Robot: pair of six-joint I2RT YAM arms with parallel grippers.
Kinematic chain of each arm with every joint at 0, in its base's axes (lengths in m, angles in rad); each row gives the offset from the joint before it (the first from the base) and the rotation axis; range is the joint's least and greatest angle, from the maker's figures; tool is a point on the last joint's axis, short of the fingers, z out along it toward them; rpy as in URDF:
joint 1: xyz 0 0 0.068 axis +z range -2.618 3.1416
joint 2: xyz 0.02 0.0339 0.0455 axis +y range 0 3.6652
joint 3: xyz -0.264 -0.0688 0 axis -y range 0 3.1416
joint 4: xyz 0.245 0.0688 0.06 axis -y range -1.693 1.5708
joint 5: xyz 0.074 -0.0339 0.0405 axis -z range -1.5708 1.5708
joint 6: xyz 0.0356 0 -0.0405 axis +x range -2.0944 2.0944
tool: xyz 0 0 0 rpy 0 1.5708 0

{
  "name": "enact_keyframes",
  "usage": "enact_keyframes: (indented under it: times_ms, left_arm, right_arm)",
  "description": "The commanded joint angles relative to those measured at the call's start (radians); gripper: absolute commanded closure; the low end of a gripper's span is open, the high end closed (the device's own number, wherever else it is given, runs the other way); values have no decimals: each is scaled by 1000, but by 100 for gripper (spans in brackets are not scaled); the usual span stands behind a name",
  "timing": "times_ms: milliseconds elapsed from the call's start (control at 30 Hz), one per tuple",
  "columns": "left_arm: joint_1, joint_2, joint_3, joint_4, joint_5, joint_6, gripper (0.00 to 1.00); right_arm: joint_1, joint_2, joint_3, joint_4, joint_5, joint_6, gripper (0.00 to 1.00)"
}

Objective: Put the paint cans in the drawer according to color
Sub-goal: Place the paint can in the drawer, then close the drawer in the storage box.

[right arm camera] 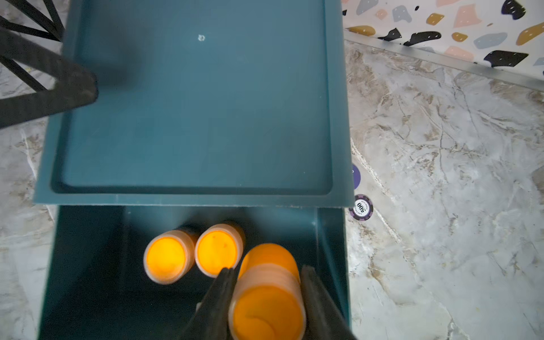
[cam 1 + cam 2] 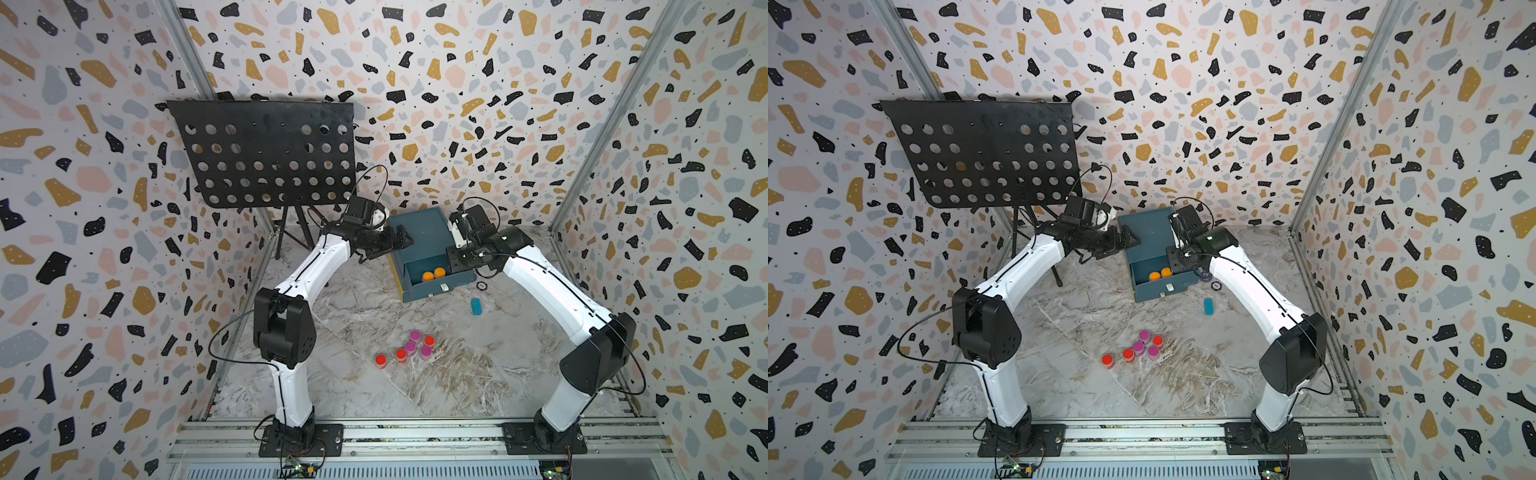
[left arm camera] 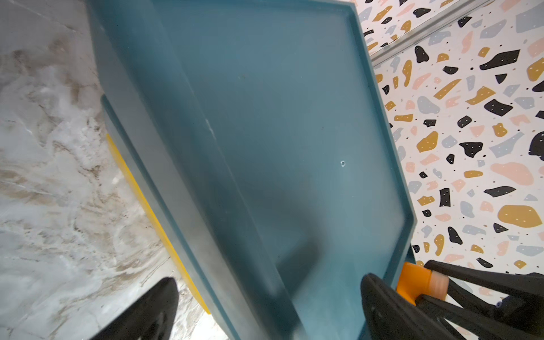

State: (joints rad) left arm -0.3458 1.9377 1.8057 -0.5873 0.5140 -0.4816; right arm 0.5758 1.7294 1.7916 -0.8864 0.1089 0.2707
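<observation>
The right hand is clamped on an orange paint can over the open top drawer of the teal chest. Two more orange paint cans stand inside that drawer. The left hand, jaws apart, sits at the chest's top edge. Three red paint cans and three magenta paint cans cluster on the tabletop in front of the chest, well apart from it.
</observation>
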Motion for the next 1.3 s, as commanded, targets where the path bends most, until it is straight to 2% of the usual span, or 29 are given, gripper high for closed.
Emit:
enact_keyframes:
  times_ms: [0, 67, 133, 167, 267, 433, 533, 633, 700, 800, 867, 1000, 1267]
  left_arm:
    - [-8, 16, 35, -23, 0, 27, 0]
    - [-9, 23, 25, -23, 0, 29, 0]
    - [-10, 25, 21, -30, 0, 34, 1]
    - [-10, 26, 20, -34, -1, 38, 1]
    - [-9, 21, 8, -36, 0, 44, 1]
    - [-8, 11, -22, -36, 9, 54, 2]
    - [-8, 4, -35, -35, 9, 59, 2]
    - [-7, 4, -39, -36, 9, 61, 2]
    - [-9, 9, -36, -36, 13, 58, 3]
    - [-9, 15, -32, -37, 21, 57, 3]
    - [-8, 17, -34, -37, 22, 57, 3]
    - [-7, 21, -34, -37, 24, 53, 3]
    - [-7, 21, -34, -39, 21, 54, 3]
  right_arm:
    - [-8, -18, 15, -8, -12, -22, 82]
    - [-13, -7, 4, -7, -16, -24, 71]
    - [-13, -7, -18, 4, -35, -21, 51]
    - [-13, -10, -30, 14, -50, -17, 47]
    - [-13, -48, -65, 43, -76, 1, 41]
    - [-13, -181, -130, 96, -99, 31, 39]
    - [-13, -307, -228, 148, -105, 53, 42]
    - [-13, -433, -363, 200, -103, 72, 51]
    - [-13, -483, -437, 212, -108, 80, 60]
    - [-13, -514, -516, 226, -108, 93, 81]
    - [-13, -509, -551, 249, -110, 102, 88]
    - [-13, -437, -569, 337, -148, 131, 94]
    - [-13, -253, -496, 502, -180, 199, 98]
